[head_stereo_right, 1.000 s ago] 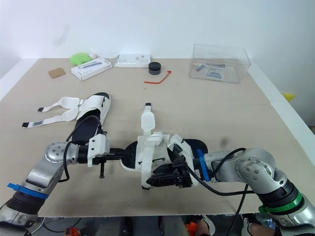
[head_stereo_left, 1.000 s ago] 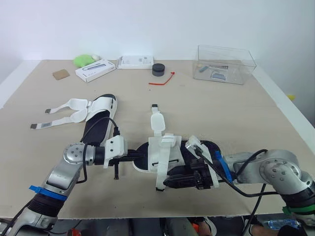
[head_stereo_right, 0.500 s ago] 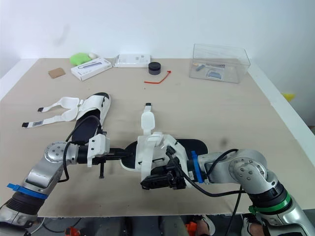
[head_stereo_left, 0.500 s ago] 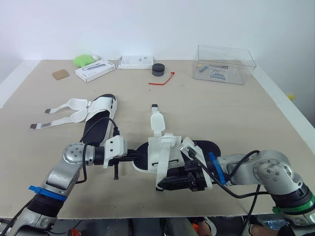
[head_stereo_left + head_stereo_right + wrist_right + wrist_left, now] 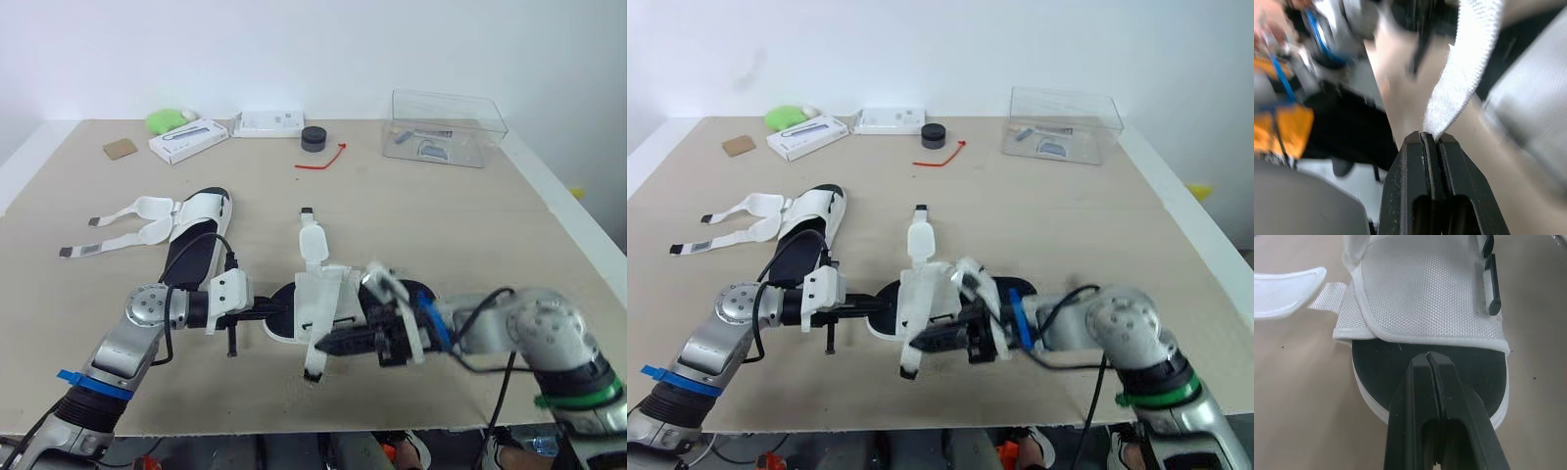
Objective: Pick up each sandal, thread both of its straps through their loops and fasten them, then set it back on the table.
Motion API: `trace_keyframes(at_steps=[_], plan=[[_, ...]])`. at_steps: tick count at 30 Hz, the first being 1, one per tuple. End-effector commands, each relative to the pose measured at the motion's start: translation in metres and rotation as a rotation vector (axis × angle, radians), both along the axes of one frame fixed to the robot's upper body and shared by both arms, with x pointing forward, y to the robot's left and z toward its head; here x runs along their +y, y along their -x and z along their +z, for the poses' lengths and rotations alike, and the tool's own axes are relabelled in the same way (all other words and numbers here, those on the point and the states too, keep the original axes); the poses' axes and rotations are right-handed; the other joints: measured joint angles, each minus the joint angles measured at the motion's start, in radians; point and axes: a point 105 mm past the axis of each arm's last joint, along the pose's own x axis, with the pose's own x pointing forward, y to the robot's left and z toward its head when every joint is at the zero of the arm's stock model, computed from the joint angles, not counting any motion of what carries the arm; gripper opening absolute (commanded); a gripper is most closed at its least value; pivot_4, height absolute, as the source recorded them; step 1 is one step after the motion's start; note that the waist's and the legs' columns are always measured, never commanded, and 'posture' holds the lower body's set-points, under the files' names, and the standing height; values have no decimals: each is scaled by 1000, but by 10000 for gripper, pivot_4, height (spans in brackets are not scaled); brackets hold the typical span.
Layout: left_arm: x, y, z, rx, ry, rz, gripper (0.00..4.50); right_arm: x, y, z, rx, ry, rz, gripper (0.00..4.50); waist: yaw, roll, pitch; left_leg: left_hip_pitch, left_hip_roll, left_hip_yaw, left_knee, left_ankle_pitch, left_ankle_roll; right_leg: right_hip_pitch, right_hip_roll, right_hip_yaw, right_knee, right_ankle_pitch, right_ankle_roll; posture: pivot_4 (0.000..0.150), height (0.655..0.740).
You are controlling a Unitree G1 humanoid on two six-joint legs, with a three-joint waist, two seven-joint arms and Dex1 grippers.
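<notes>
A sandal (image 5: 328, 304) with a black sole and white upper lies near the table's front edge. One white strap (image 5: 313, 240) lies flat, pointing toward the far side. My left gripper (image 5: 277, 313) is shut, its fingertips (image 5: 1428, 360) resting on the black insole at the sandal's left end. My right gripper (image 5: 329, 342) comes in from the right and is shut on the other white strap (image 5: 1464, 78), whose free end (image 5: 314, 366) hangs toward the front edge. A second sandal (image 5: 199, 235) lies to the left with both straps (image 5: 127, 225) spread open.
Along the back of the table stand a clear plastic box (image 5: 446, 127), a black round puck (image 5: 314, 138), a red tie (image 5: 323, 160), two white boxes (image 5: 190, 139) (image 5: 269, 122), a green object (image 5: 167, 120) and a brown card (image 5: 121, 148).
My right gripper has shut on the near strap. The left gripper and the other sandal have stayed put.
</notes>
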Motion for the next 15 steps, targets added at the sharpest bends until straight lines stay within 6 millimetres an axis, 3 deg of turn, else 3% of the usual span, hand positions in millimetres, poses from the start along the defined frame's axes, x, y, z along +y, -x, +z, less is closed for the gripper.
trace_keyframes(at_steps=[1,4,8,15], plan=[[-2,-3,4,-27,11,-5,0,-12,-32,39,-22,-55,-65,233,1,0,0,0,0,0,0,0,0,0,0,0,0,0,0,1500,7400],[-5,-4,5,-30,19,-7,0,-18,-50,49,-18,-34,-100,233,3,0,0,-1,0,0,0,0,1,0,1,-1,0,0,0,1500,7400],[-6,-6,4,-33,18,-10,0,-26,-53,40,35,45,-86,233,5,0,0,-3,0,-1,0,-4,8,-1,-1,-1,-1,0,-5,1500,7400],[-5,-4,3,-32,18,-10,0,-21,-36,36,153,38,27,233,5,0,0,-20,-1,0,4,-7,11,-17,-6,-1,0,1,-5,1500,7400]])
